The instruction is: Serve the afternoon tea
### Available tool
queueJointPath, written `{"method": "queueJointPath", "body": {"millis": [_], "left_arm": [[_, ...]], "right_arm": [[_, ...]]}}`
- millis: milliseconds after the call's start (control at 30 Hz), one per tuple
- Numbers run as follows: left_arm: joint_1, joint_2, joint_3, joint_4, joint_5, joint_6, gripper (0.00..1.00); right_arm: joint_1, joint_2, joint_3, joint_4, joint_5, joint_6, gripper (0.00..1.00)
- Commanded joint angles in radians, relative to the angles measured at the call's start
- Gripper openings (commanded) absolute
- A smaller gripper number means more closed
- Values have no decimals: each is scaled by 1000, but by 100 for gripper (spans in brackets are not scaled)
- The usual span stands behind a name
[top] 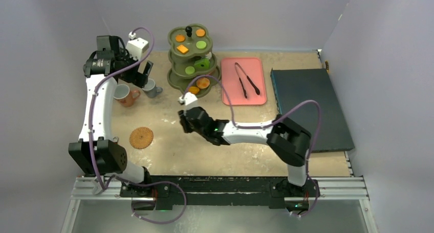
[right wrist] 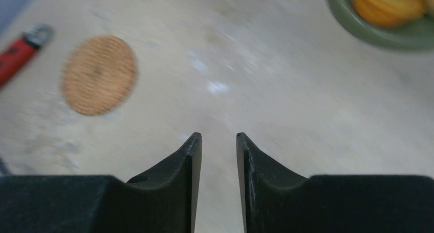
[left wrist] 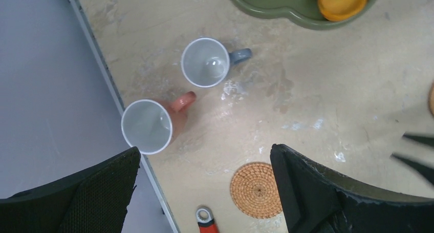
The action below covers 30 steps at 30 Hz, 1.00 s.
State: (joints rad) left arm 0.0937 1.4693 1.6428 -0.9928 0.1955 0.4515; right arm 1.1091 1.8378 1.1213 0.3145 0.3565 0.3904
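Observation:
The olive three-tier stand (top: 176,78) stands at the back with orange pastries (top: 203,82) and green pastries (top: 190,69) on its tiers. The terracotta cup (top: 125,94) and the grey-blue cup (top: 150,88) stand empty and upright left of it. Both show in the left wrist view: terracotta (left wrist: 148,125), grey-blue (left wrist: 205,62). A brown coaster (top: 141,137) lies bare nearer the front. My left gripper (top: 145,78) hovers above the cups, open wide and empty (left wrist: 204,156). My right gripper (top: 182,116) is mid-table, low, jaws a narrow gap apart and empty (right wrist: 218,135).
A flat pink tray (top: 230,92) with black tongs (top: 246,79) lies right of the stand. A dark flat slab (top: 309,107) fills the right side. A red-handled tool (left wrist: 207,223) lies at the table's left edge near the coaster (left wrist: 256,189).

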Motion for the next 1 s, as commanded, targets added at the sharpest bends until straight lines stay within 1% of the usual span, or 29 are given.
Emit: {"method": "queueJointPath", "body": {"millis": [0, 133, 233, 433, 500, 567, 700, 833, 900, 967], "left_arm": [[53, 74, 82, 49, 8, -58, 98], [80, 103, 107, 65, 16, -90, 98], [101, 111, 104, 74, 27, -91, 98], [141, 135, 101, 79, 64, -88, 98], [146, 142, 101, 80, 71, -87, 97], [149, 147, 101, 80, 75, -83, 97], [153, 163, 113, 77, 78, -76, 97], [156, 184, 149, 64, 92, -76, 97], [156, 189, 160, 62, 95, -79, 98], [157, 190, 163, 64, 97, -82, 98]], "right_arm": [[69, 168, 256, 34, -124, -138, 35], [108, 322, 440, 40, -224, -227, 36], [111, 418, 576, 2, -282, -268, 37], [114, 570, 759, -41, -338, -365, 39], [118, 603, 787, -33, -355, -386, 41], [126, 630, 812, -33, -374, -448, 43], [142, 689, 879, -71, -388, -528, 44], [162, 743, 953, -139, -353, -604, 44], [165, 750, 956, -163, -322, -615, 42], [164, 735, 919, -170, -302, -628, 41]]}}
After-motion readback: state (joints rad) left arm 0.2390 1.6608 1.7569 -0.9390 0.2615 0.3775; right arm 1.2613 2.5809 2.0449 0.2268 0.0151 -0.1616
